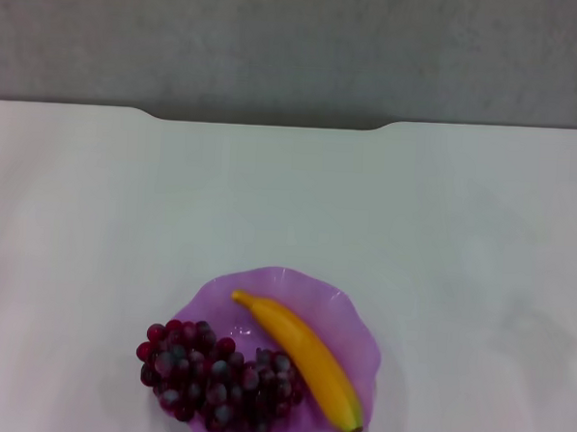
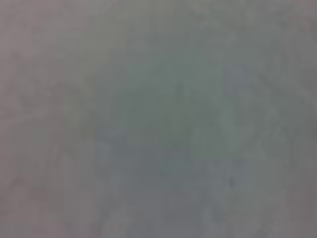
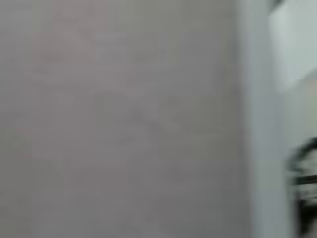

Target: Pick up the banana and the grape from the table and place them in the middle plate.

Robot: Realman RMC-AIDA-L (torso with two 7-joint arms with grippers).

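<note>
In the head view the purple scalloped middle plate [image 1: 346,321] sits on the white table [image 1: 289,206] near the front edge. The yellow banana [image 1: 305,357] lies diagonally inside it, dark tip toward the front right. The bunch of dark red-purple grape [image 1: 207,376] rests on the plate's left side, overhanging its rim, and touches the banana. Neither gripper appears in any view. The left wrist view shows only a plain grey surface.
The table's far edge has a notch [image 1: 269,121] with a grey wall behind it. The right wrist view holds a blurred pale surface, a whitish vertical edge [image 3: 255,124] and a dark shape [image 3: 304,183] at one side.
</note>
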